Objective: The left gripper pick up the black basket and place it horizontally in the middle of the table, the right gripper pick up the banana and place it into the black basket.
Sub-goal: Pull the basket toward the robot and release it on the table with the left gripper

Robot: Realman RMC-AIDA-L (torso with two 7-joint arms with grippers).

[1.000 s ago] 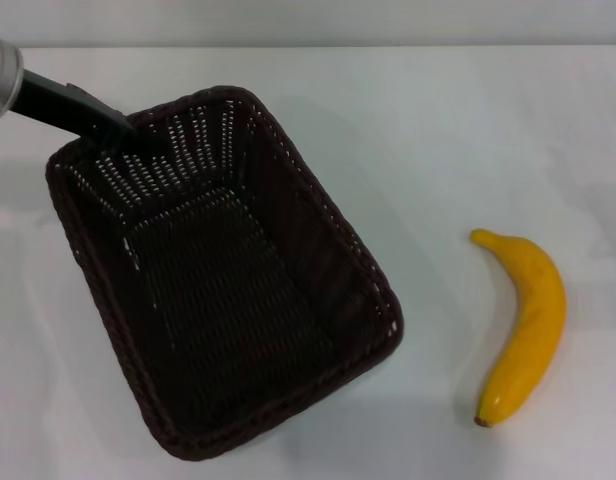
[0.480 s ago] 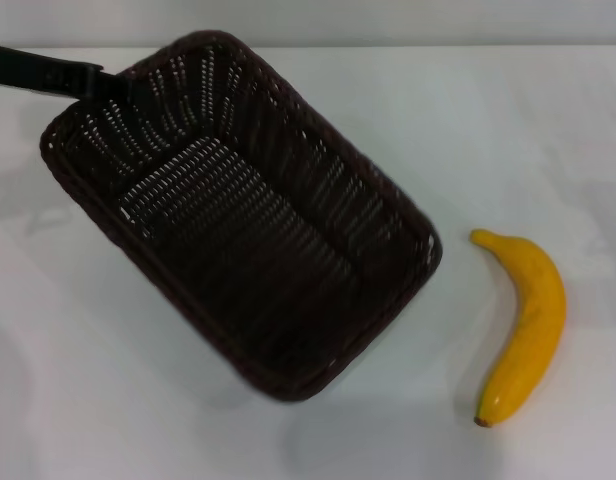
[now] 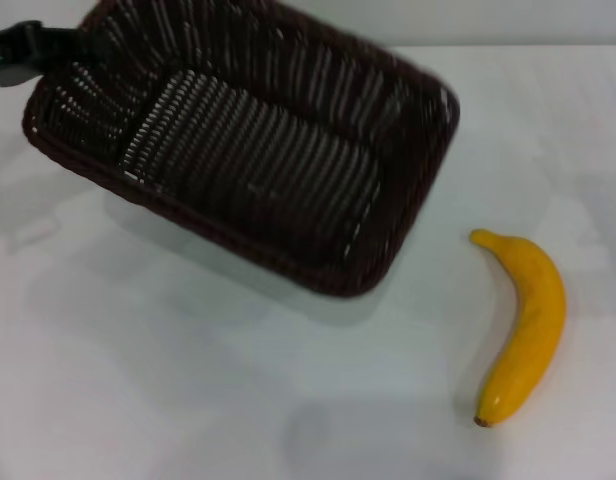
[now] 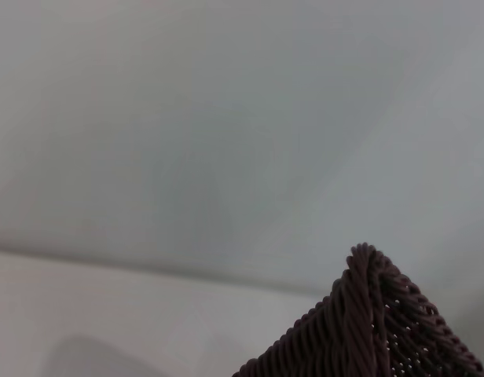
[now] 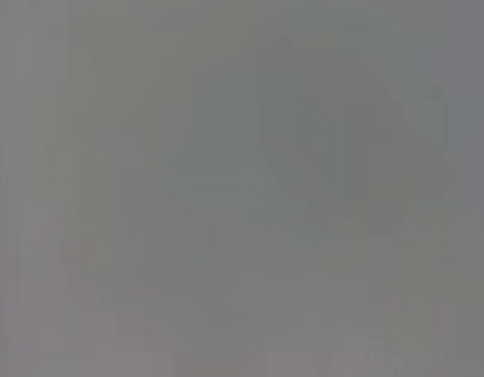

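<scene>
Black basket [image 3: 253, 150] is hanging tilted above the table [image 3: 188, 400], its open side facing the head camera and its long side running nearly across the view, with a soft shadow lying on the white surface beneath its near edge. At the middle of its short left side, the left gripper [image 3: 33, 52] is clamping onto the braided rim, holding the basket aloft. From the left wrist view only a corner of the woven rim is showing against a pale background. Off to the right, well apart from the basket, the banana [image 3: 526, 325] is lying flat on the table, its dark tip pointing toward the near edge.
</scene>
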